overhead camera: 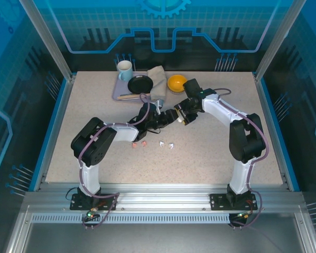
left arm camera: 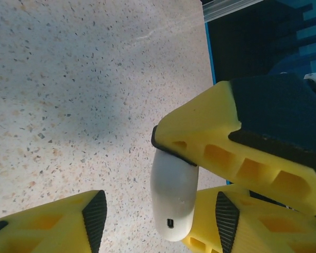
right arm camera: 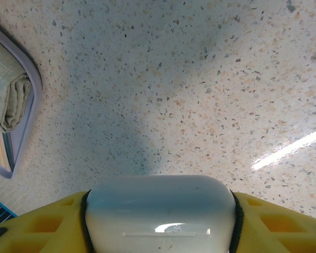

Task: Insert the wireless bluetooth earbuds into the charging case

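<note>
The white pebble-like charging case (right arm camera: 160, 211) sits closed between both pads of my right gripper (right arm camera: 160, 221), held well above the table. In the left wrist view the case (left arm camera: 174, 195) hangs from a yellow finger of the right gripper (left arm camera: 200, 137), port end toward the camera. My left gripper (left arm camera: 160, 219) brackets it, jaws apart, with a clear gap between the case and the left pad (left arm camera: 95, 216). From above, the left gripper (overhead camera: 159, 120) and right gripper (overhead camera: 180, 116) meet at mid-table. Two pink earbuds (overhead camera: 139, 143) and two white earbuds (overhead camera: 167, 144) lie loose on the table in front of them.
A grey tray (overhead camera: 118, 90) at the back holds a white mug (overhead camera: 125, 69), a black dish (overhead camera: 139, 84) and a folded cloth (overhead camera: 158, 81). An orange bowl (overhead camera: 177, 82) stands beside it. The tray's edge and the cloth (right arm camera: 8, 100) lie left of the right gripper.
</note>
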Robot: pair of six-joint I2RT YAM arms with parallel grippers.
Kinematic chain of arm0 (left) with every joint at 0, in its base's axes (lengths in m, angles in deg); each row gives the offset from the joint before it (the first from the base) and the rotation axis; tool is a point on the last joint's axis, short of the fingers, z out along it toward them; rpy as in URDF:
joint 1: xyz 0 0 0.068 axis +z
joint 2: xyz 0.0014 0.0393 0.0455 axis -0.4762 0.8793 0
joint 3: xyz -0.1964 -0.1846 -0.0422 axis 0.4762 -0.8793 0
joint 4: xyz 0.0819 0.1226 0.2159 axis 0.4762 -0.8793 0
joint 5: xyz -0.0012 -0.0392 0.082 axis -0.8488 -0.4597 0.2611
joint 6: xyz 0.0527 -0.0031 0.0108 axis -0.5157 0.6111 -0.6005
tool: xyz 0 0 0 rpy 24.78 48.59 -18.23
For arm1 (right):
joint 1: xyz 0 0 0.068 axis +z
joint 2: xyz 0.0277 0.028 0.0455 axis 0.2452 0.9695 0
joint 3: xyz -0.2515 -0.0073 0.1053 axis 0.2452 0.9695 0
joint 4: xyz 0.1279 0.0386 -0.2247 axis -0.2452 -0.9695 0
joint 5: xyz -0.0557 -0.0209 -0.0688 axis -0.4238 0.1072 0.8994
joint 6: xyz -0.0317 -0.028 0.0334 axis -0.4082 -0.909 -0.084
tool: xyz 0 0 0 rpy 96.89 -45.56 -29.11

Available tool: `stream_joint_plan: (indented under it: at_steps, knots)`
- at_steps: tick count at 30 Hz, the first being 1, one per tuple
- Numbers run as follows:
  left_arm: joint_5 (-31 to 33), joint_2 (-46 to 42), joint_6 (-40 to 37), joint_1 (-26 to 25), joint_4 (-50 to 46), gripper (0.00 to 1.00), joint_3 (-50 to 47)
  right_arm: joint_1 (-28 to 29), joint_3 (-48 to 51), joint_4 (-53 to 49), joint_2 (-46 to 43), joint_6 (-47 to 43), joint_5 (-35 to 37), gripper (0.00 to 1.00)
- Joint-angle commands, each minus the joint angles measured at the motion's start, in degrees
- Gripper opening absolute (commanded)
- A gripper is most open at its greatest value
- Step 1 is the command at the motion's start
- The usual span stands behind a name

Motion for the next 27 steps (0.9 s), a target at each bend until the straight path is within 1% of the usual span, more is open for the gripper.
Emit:
stream_joint_plan:
  at_steps: [1, 10, 17, 23, 27]
  knots:
    - [1.14, 1.89, 0.68, -0.87, 2.33, 0.56, 2.43, 0.38, 0.55, 0.58, -0.85, 0.95, -1.42, 0.50]
    - [1.91, 3.47, 0.82, -1.30, 0.83, 0.49, 5.52, 0.47, 1.00, 1.43, -0.46, 1.12, -1.95, 0.49]
    - [2.27, 3.99, 0.76, -1.63, 0.22, 0.41, 5.94, 0.33, 1.57, 2.07, -0.57, 1.12, -2.53, 0.49]
    - [2.62, 4.35, 1.05, -1.70, 0.13, 0.31, 6.29, 0.23, 2.47, 2.68, -0.79, 1.21, -2.66, 0.49]
    - [2.68, 4.27, 1.29, -1.79, 0.14, 0.26, 6.29, 0.13, 2.96, 3.05, -0.97, 1.47, -2.62, 0.49]
